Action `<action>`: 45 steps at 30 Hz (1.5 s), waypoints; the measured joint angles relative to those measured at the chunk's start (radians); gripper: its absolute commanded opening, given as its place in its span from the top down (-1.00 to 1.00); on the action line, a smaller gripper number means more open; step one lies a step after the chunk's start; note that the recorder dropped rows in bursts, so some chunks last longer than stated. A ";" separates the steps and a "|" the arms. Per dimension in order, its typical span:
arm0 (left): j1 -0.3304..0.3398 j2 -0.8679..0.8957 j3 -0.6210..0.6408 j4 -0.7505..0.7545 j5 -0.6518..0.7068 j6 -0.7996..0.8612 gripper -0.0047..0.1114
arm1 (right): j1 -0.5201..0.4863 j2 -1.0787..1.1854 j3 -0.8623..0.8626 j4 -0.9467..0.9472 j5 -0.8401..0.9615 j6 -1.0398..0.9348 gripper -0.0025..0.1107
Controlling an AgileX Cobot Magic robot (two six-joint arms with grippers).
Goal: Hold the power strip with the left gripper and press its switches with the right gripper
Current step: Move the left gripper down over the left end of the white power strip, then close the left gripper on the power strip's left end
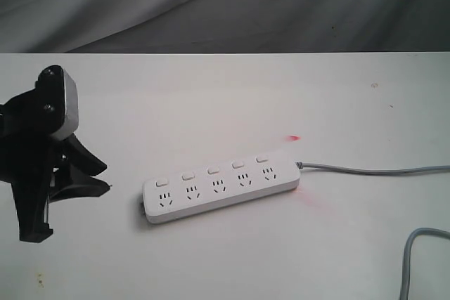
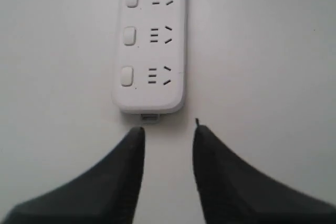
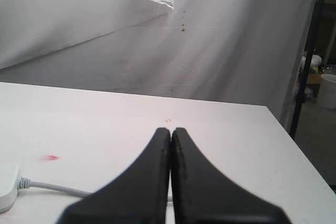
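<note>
The white power strip (image 1: 219,185) lies slanted on the table, five sockets and a row of small switches (image 1: 213,170) facing up, grey cord (image 1: 373,171) leaving its right end. My left gripper (image 1: 105,177) hovers open just left of the strip's left end. In the left wrist view the strip's rounded end (image 2: 151,40) sits just beyond the open gripper (image 2: 169,128), nothing between the jaws. My right gripper (image 3: 171,130) is shut and empty, off the exterior view; only the strip's cord end (image 3: 7,186) shows beside it.
The white table (image 1: 295,96) ends at a grey draped backdrop (image 1: 225,5). A loop of grey cord (image 1: 415,258) lies at the front right. Small red light spots (image 1: 294,138) show near the strip's right end. A table edge and dark stand (image 3: 310,51) appear in the right wrist view.
</note>
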 measured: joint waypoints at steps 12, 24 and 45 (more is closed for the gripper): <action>-0.002 0.096 -0.002 -0.153 0.018 0.123 -0.69 | 0.000 0.000 0.000 0.000 0.000 0.000 0.96; -0.099 0.252 -0.005 -0.184 -0.174 0.218 -0.69 | 0.000 0.000 0.000 0.000 0.002 0.000 0.96; -0.175 0.489 -0.099 -0.225 -0.298 0.191 -0.69 | 0.000 0.000 0.000 0.000 0.002 0.000 0.96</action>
